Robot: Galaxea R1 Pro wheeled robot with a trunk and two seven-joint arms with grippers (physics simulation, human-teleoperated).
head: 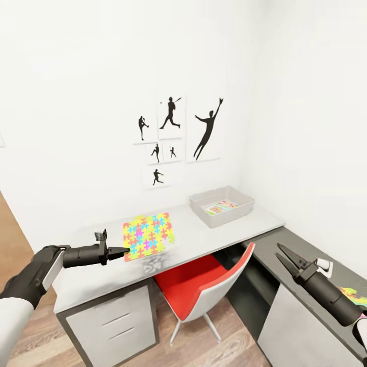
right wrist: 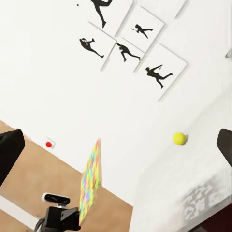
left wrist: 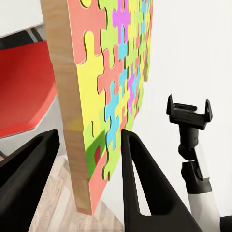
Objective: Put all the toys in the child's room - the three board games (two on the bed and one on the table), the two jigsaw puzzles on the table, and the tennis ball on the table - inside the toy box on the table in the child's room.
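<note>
My left gripper (head: 122, 251) is shut on the corner of a jigsaw puzzle (head: 148, 235), holding it tilted above the white table (head: 204, 239). In the left wrist view the puzzle's (left wrist: 113, 92) wooden edge sits between the two black fingers (left wrist: 140, 183). The grey toy box (head: 239, 209) stands at the table's back right with colourful flat printed pieces (head: 220, 208) inside. From the right wrist view the tennis ball (right wrist: 180, 138) lies on the table, apart from the held puzzle (right wrist: 90, 180). My right gripper (head: 283, 251) hovers open over the lower dark unit (head: 265, 255), holding nothing.
A red-and-white chair (head: 204, 285) is tucked under the table, beside a drawer unit (head: 114, 326). Another colourful flat piece (head: 354, 295) lies on the dark unit, partly behind my right arm. Black silhouette pictures (head: 171, 132) hang on the wall. A red wall button (right wrist: 48, 144) is visible.
</note>
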